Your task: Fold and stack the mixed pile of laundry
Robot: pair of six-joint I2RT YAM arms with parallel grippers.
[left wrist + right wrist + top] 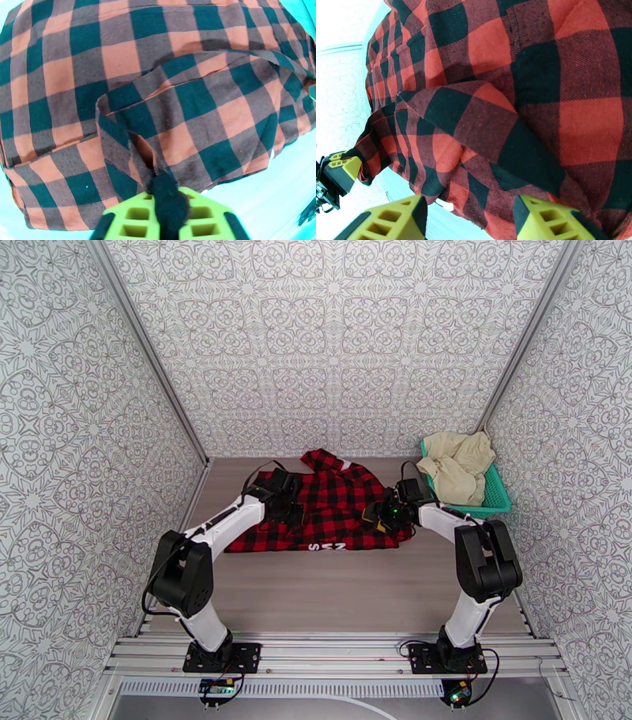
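At the table (332, 595) centre, the shirt (336, 504) is lying stretched from 9 to 3 o'clock. The left gripper (168, 205) is pinching a fold well inside its 9 o'clock edge, and the right gripper (468, 221) is straddling the 3 o'clock edge, jaws apart.

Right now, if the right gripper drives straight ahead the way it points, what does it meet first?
The red-and-black checked flannel shirt. Its folded edge lies directly ahead of the right gripper, and seems to sit partly between the open jaws. Depth is unclear, so contact may be immediate.
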